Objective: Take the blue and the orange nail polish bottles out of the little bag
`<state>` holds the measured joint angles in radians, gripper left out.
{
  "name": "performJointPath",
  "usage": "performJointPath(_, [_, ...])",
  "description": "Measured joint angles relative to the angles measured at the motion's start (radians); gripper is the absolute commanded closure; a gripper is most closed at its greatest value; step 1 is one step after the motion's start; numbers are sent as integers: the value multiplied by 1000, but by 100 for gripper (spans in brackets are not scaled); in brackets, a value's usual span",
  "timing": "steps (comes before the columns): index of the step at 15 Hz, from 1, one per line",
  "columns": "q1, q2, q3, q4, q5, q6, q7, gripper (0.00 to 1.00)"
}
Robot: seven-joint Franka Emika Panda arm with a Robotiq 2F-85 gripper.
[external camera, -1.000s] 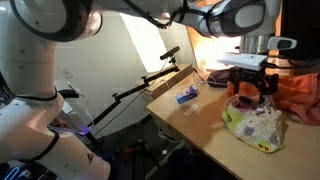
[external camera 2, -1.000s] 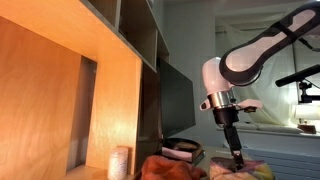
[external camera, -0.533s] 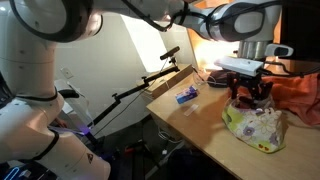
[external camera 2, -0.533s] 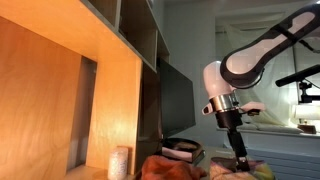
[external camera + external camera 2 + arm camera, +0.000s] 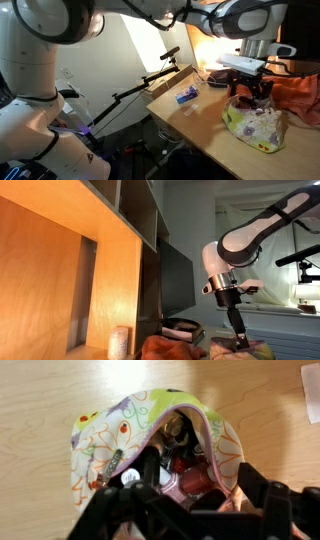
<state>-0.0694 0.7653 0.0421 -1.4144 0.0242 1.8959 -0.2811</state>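
Here, my pincer (image 5: 250, 98) hangs spread over the floppy bag (image 5: 100, 435). The small, hard bottles (image 5: 192, 482) at lower middle look slippery, so I would grip one across its cap.

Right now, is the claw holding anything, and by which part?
No, nothing. The claw is at the mouth of the little bag, a reddish bottle between its fingers; they are spread open.

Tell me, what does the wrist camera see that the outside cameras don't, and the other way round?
Only the wrist view looks into the open mouth of the little bag, where a reddish bottle lies among darker items too blurred to name. Only an exterior view shows the robot arm, a blue object on the table apart from the bag, and an orange cloth. Both show the bag on the wooden table with the gripper at its opening.
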Motion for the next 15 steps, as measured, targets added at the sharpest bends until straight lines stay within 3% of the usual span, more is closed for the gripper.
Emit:
performJointPath(9, [-7, 85, 1, 176, 11, -148, 0, 0])
performJointPath(12, [-3, 150, 1, 264, 11, -216, 0, 18])
performJointPath(13, [-2, 172, 1, 294, 11, -236, 0, 20])
performJointPath(15, [-1, 214, 1, 351, 11, -273, 0, 45])
